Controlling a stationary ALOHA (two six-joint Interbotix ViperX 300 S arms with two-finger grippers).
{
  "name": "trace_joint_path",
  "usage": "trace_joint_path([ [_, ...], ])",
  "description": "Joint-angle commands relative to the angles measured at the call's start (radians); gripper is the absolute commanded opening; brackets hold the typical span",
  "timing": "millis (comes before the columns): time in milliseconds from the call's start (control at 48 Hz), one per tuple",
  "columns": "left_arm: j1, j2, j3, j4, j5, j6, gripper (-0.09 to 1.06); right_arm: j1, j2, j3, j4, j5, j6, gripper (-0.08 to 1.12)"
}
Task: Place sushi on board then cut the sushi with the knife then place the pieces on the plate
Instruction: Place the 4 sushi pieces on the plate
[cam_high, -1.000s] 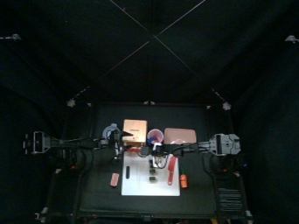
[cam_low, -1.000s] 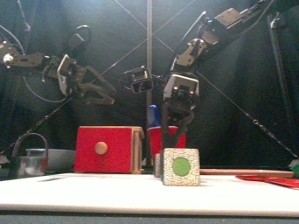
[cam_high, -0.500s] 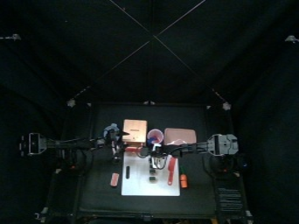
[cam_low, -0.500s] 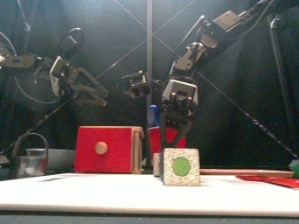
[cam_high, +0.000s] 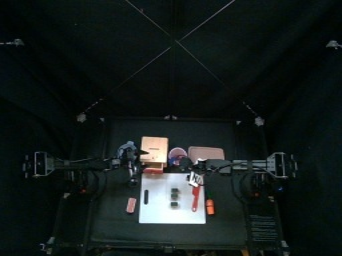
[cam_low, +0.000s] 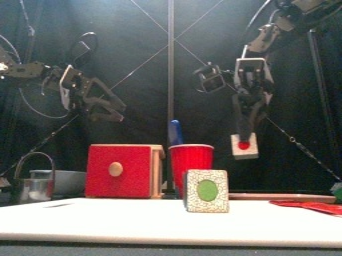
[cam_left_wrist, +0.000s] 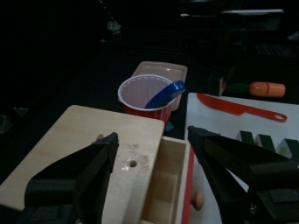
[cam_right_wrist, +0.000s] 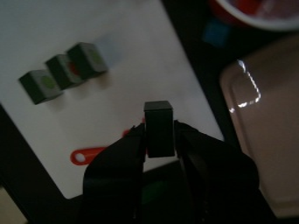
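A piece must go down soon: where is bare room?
The pink tray, right of the red cup, looks bare where visible, and the right pincer with the held piece hangs near it. The white board is free between the three sushi pieces and the red knife. Crowded: the back, around cup and wooden box.

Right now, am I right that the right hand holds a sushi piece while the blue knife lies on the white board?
Not quite: the knife lying on the white board is the red knife; the blue knife stands in the red cup, as the left wrist view shows. The right hand does hold a sushi piece.
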Motion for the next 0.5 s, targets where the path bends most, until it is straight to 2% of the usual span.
trace_joint_path([
  [21, 0.000, 0.002, -0.028, 0.014, -0.009, 0.002, 0.96, -0.069, -0.015, 0.020, -0.097, -0.057, 0.189, 0.57],
  [146, 0.000, 0.002, -0.025, 0.020, -0.009, 0.002, 0.96, -0.149, 0.057, 0.012, -0.224, -0.063, 0.449, 0.57],
  [250, -0.002, 0.002, -0.025, 0.020, -0.009, 0.002, 0.96, -0.178, 0.126, -0.005, -0.284, -0.057, 0.623, 0.57],
  [396, -0.028, 0.002, -0.026, 0.020, -0.009, 0.002, 0.96, -0.173, 0.183, -0.057, -0.316, -0.057, 0.715, 0.57],
  [500, -0.028, 0.002, -0.025, 0.041, -0.009, 0.002, 0.96, -0.170, 0.207, -0.087, -0.310, -0.049, 0.723, 0.57],
])
